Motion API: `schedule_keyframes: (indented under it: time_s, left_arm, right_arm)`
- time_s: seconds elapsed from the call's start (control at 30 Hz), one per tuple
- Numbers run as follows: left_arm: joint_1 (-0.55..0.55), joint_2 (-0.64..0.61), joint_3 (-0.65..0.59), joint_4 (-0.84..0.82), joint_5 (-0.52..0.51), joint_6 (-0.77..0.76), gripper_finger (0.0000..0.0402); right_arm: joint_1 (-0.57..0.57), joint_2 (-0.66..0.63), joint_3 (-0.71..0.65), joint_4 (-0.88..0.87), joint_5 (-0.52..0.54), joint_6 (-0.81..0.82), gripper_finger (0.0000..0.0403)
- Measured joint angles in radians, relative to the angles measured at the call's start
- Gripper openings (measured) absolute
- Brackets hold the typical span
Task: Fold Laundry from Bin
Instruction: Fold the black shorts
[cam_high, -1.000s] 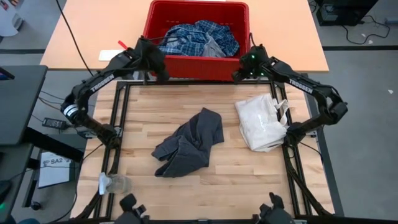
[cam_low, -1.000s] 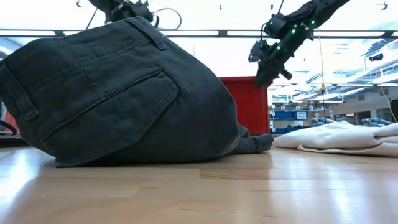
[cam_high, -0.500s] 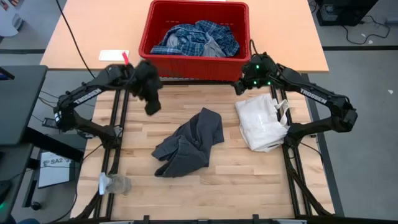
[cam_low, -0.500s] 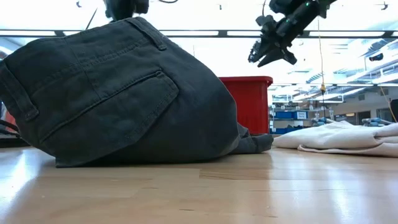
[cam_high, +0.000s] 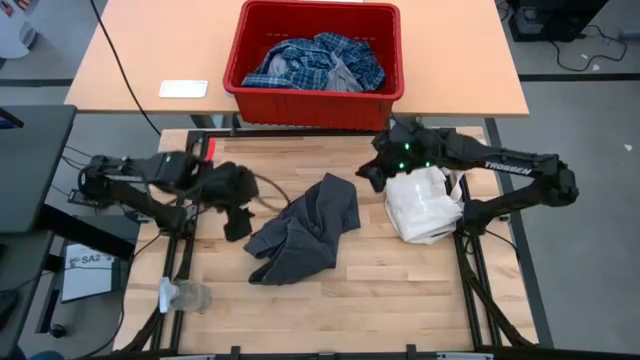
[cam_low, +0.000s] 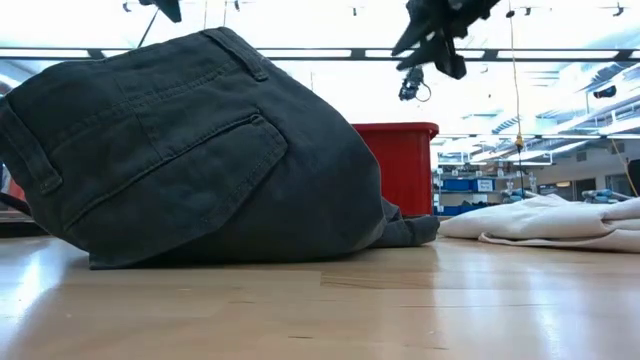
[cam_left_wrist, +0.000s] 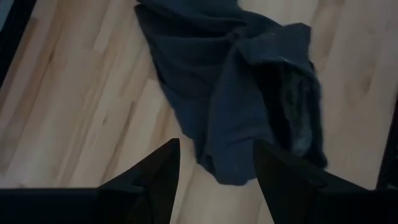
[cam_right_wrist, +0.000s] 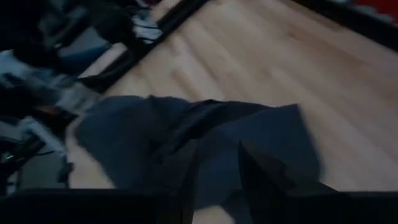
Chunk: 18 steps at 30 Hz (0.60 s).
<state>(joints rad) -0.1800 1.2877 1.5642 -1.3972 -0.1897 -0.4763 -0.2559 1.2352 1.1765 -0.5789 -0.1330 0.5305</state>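
A dark grey garment (cam_high: 305, 228) lies crumpled on the wooden table (cam_high: 400, 280), its bulk filling the low view (cam_low: 190, 150). My left gripper (cam_high: 236, 225) hangs open above the table just left of it, and in the left wrist view (cam_left_wrist: 214, 180) the garment's edge (cam_left_wrist: 230, 99) shows beyond the fingers. My right gripper (cam_high: 368, 178) hovers open over the garment's far right corner, with the cloth (cam_right_wrist: 205, 137) ahead of it (cam_right_wrist: 217, 180). The red bin (cam_high: 315, 95) stands beyond the table's far edge, with a plaid shirt (cam_high: 315, 58) and a light grey piece (cam_high: 345, 75) lying in it.
A white fabric bag (cam_high: 420, 205) lies at the table's right, close under my right arm. A clear plastic item (cam_high: 185, 295) sits at the near left corner. Black frame rails (cam_high: 190, 200) border the table. A white card (cam_high: 183, 88) lies left of the bin.
Both grippers have left the bin's near wall and come toward the table's near edge, over the wooden top. The left has swung out and tipped downward beside the dark garment. The right has come in toward the garment's far right corner. The garment has kept still.
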Motion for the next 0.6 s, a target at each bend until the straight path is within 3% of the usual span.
schedule_keyframes:
  time_s: [0.33,0.6]
  left_arm:
    - [-0.264,0.008,0.0,-0.036,-0.086,-0.192,0.0206]
    - [-0.467,0.091,-0.001,-0.049,-0.244,-0.305,0.0206]
  right_arm:
    - [0.271,0.021,0.0,0.242,0.25,0.038,0.0123]
    - [0.414,0.092,0.0,0.274,0.377,0.138,0.0134]
